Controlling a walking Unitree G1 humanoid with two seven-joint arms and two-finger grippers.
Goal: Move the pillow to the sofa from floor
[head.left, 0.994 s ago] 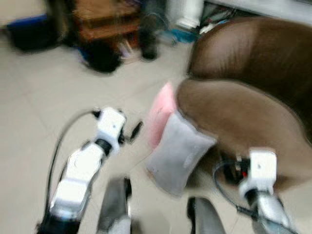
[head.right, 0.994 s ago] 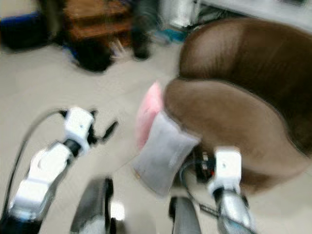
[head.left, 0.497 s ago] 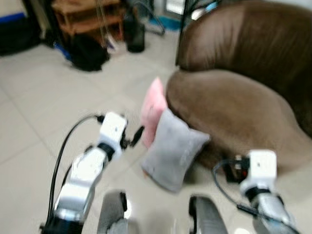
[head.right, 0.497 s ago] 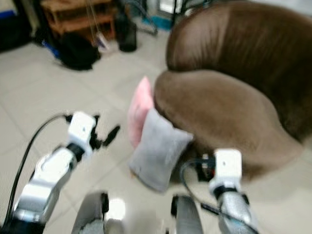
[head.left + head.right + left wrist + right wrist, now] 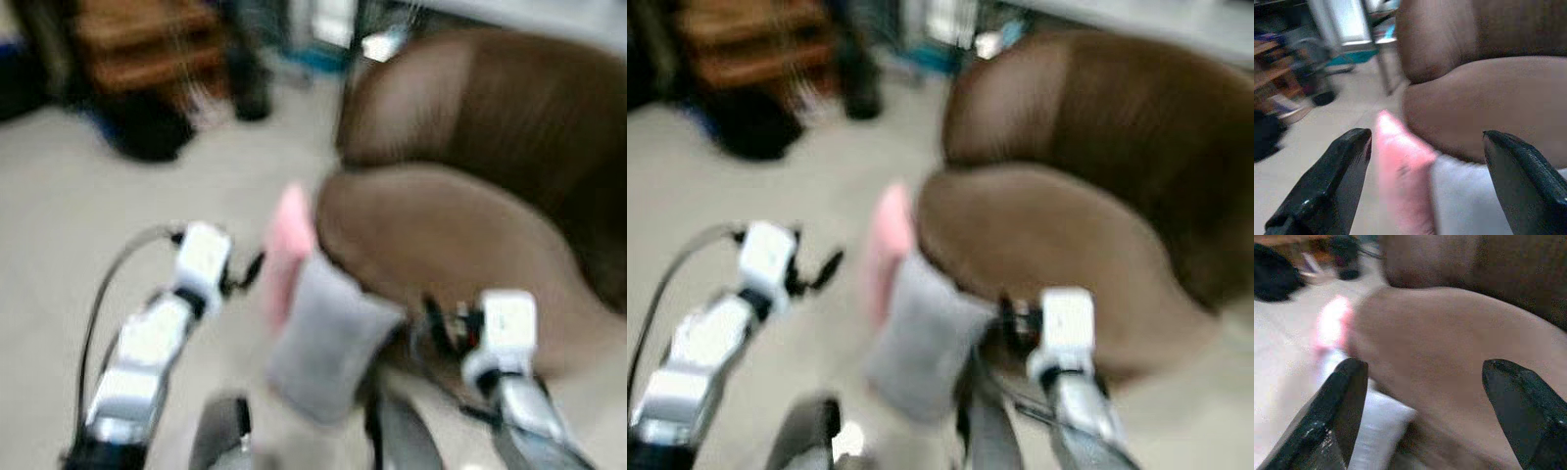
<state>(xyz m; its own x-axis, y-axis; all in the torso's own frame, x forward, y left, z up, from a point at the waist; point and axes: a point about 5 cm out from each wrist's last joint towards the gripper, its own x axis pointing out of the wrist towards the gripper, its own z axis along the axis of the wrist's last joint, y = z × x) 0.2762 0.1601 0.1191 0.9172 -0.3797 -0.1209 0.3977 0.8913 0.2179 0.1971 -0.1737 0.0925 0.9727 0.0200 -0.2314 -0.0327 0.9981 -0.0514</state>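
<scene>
Pillows first: two on the floor [image 5: 127, 215], a grey pillow [image 5: 328, 338] propped against the front of the brown sofa [image 5: 460, 235] and a pink pillow [image 5: 287, 250] standing on edge right behind it, touching both the grey one and the sofa base. Frames are blurred, so the robot is probably mid-step and edges are soft. Left gripper [image 5: 1425, 181] has its fingers spread wide, nothing between them; the pink pillow sits dead ahead in the gap, closer to one finger [image 5: 1332, 181] than the other, grey pillow just past it toward the far finger. Right gripper [image 5: 1425, 411] is also spread wide and empty, aimed at the sofa seat, with the grey pillow low and near one finger [image 5: 1334, 416] and the pink one beyond. In the head views the left gripper hangs just left of the pink pillow, not touching; the right wrist is level with the sofa front, beside the grey pillow's far edge. My read: this is the approach, no grasp yet. To do it well, stop walking first, let the view settle, pick one pillow. Grey is in front and free on top, so it looks the easier target: come down on its upper corner, close on a thick fold of fabric, not the seam. Soft stuffing will squash, so bite deep. Lift clear of the pink one before swinging to the seat. Clutter by the wooden shelf [image 5: 147, 44] is well away from both tools.
</scene>
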